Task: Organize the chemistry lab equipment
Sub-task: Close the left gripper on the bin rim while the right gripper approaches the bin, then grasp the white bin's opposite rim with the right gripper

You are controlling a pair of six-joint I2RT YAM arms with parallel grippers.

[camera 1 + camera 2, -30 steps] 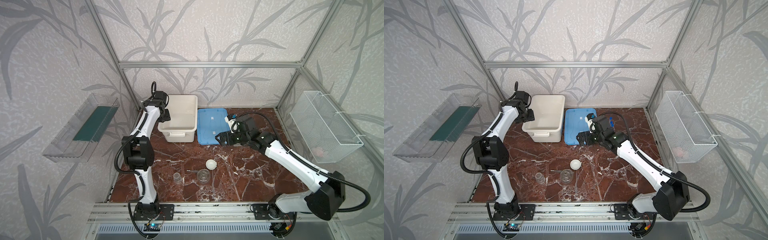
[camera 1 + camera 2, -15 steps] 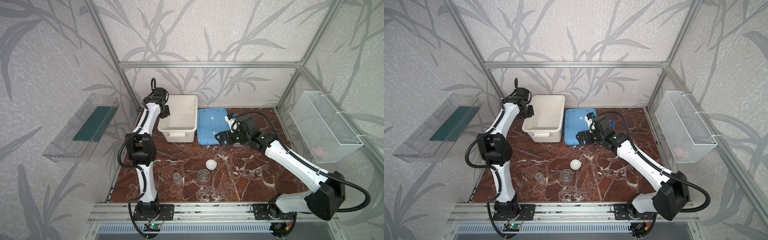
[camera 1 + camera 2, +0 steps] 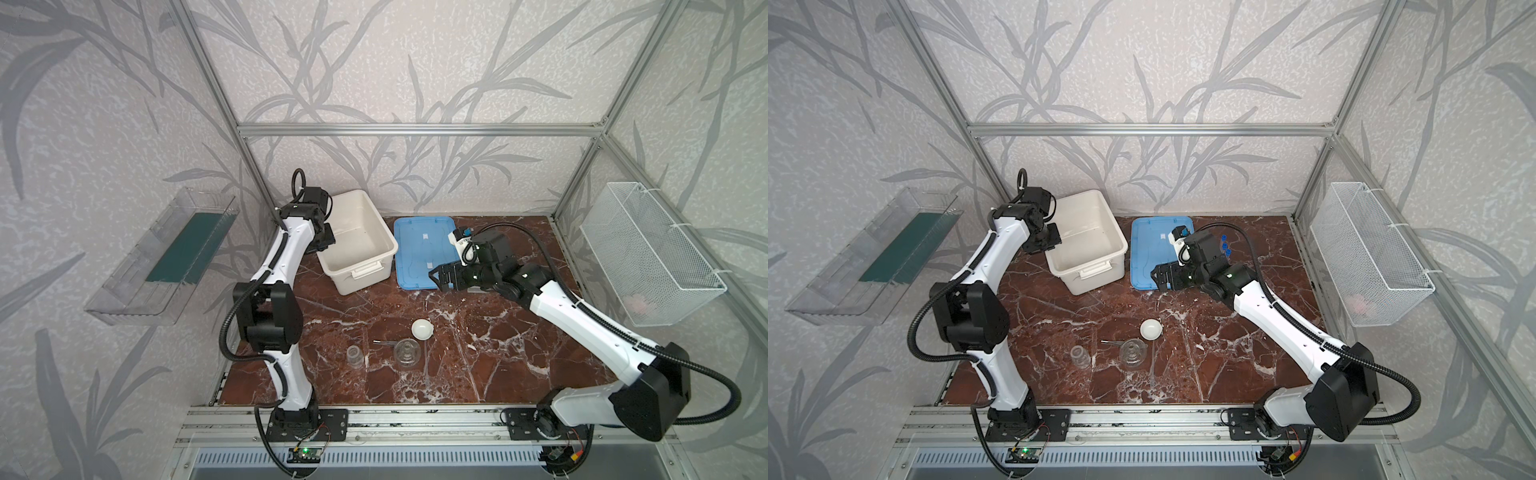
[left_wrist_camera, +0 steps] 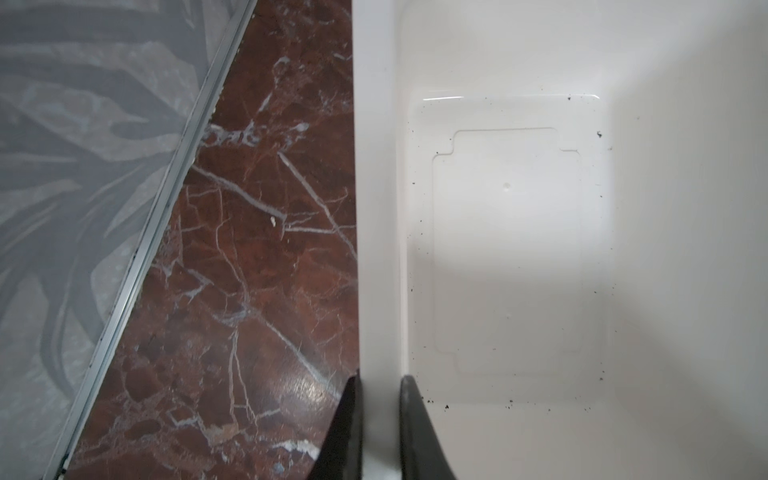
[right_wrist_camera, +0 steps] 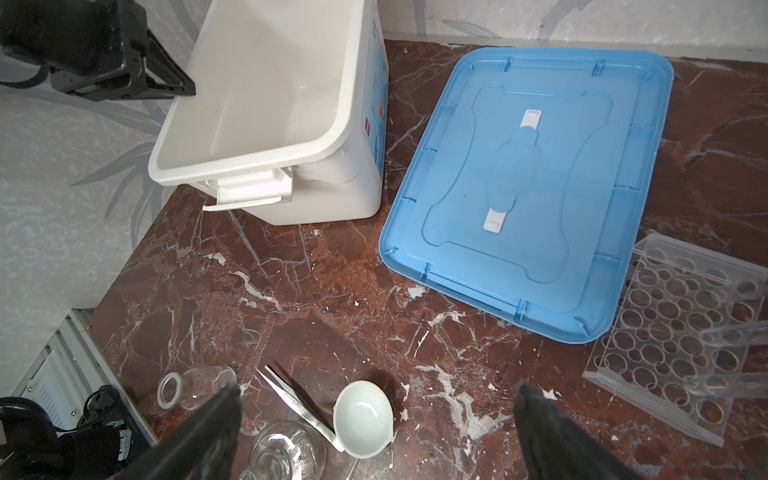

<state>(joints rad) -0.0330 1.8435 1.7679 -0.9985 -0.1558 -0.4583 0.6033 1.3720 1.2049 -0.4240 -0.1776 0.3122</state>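
Marble tabletop, left fingers now pinching white tub rim

No text can be read. The tub bears a coloured label on its side, too blurred to make out.

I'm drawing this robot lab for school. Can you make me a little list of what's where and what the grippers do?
left gripper: shut on the white tub rim
right gripper: open, empty, above the table
blue lid: flat beside the tub
white dish, tweezers, smaller glass vessel, wider glass vessel: loose near the front
rack: right of the lid, test tubes standing in it
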